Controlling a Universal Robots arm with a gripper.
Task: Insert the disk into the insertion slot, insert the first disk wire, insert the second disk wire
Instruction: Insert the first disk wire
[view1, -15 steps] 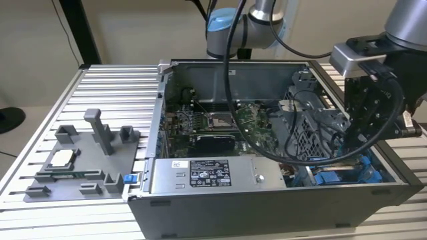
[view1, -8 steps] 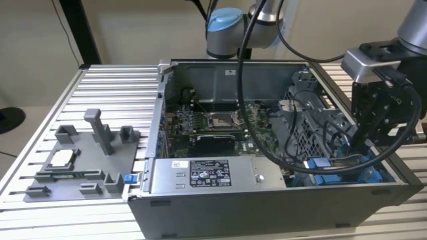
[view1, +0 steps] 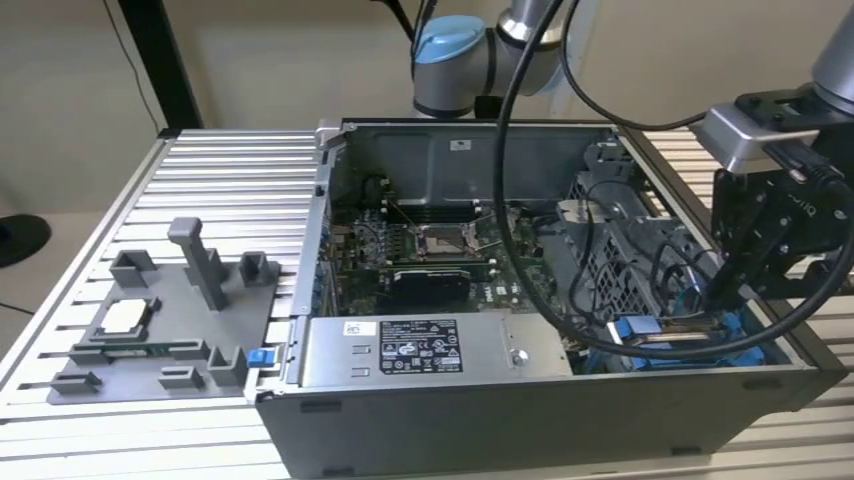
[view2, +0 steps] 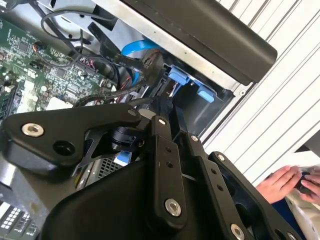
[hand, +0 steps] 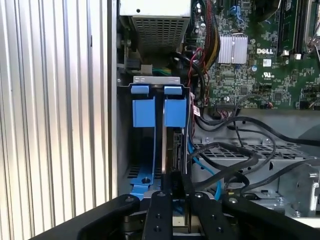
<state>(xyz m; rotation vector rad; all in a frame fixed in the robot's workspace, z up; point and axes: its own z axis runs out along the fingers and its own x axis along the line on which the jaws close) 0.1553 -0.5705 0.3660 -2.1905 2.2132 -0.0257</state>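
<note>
Closest to you, your gripper (hand: 176, 191) looks clamped on the disk (hand: 174, 150), edge-on between the blue rails of the insertion slot (hand: 144, 112), at four o'clock of the case (view1: 534, 420) in the exterior view; hold it square to those rails, clear of the black cables (hand: 235, 160).

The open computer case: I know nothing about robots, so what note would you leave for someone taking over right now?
Tool: hangs inside the case over the insertion slot, at the exterior view's right.
Disk: seems to lie in the slot in its blue frame; full seating unclear.
Wires: black cables lie loose beside the slot; no plugged connection is visible.
Done: disk apparently placed. Left: neither wire step shows as done.
</note>
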